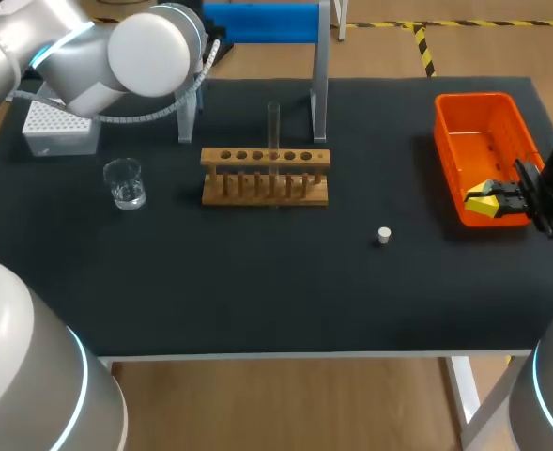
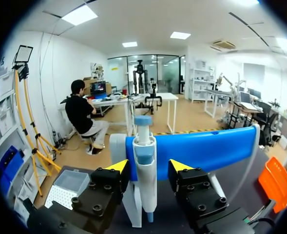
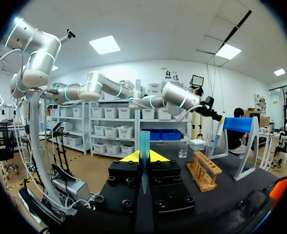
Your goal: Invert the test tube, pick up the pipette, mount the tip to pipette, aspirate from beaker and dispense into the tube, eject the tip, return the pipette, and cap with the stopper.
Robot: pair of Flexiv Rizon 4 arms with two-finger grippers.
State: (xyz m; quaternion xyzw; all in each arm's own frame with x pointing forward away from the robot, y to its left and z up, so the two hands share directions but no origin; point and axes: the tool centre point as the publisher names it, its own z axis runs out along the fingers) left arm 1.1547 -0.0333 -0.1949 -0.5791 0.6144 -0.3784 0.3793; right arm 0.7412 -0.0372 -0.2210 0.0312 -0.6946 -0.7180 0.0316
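Left gripper (image 2: 146, 168) straddles the pipette (image 2: 145, 192); right gripper (image 3: 143, 156) pinches a tip (image 3: 143, 140).

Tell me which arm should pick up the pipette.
Left. The left gripper, open, straddles the pipette hanging on the blue stand. The right gripper is far off over the orange bin, shut on a blue tip.

The table (image 1: 257, 291) is overlooked from above; the blue stand (image 2: 206, 148) is shared by all views, nearest the left wrist's.
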